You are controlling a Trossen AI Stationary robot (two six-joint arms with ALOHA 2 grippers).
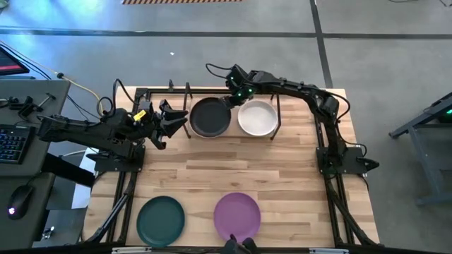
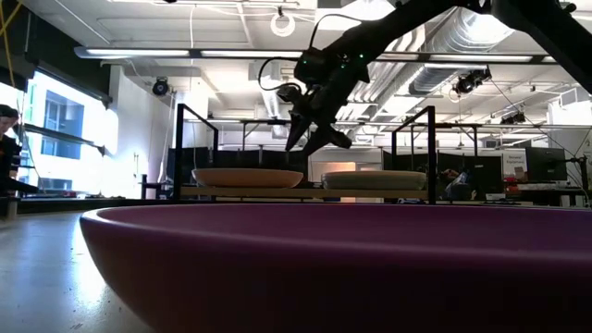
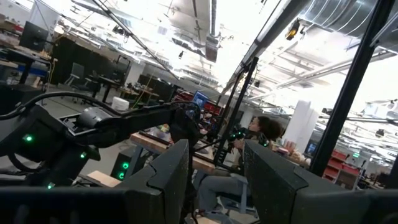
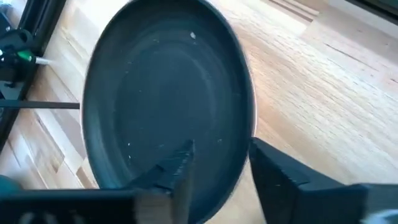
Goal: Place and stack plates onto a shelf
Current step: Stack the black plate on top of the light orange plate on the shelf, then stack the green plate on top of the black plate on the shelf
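Wooden counter [image 1: 282,169] carries the shelf [image 1: 275,102] at its far edge, where the black plate [image 1: 210,117] and white plate [image 1: 257,118] sit side by side. Right jaws [image 1: 231,101] hover parted above the black plate's rim, apparently just letting go; the teal plate [image 1: 160,219] and purple plate [image 1: 237,215] wait near the front. Left jaws [image 1: 178,120] wait parted beside the shelf.

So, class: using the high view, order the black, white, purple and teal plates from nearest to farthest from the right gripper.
From the right gripper:
1. Black plate, on the shelf just below it.
2. White plate, beside the black one; close to call with it.
3. Purple plate, near table edge.
4. Teal plate, near edge, further left.
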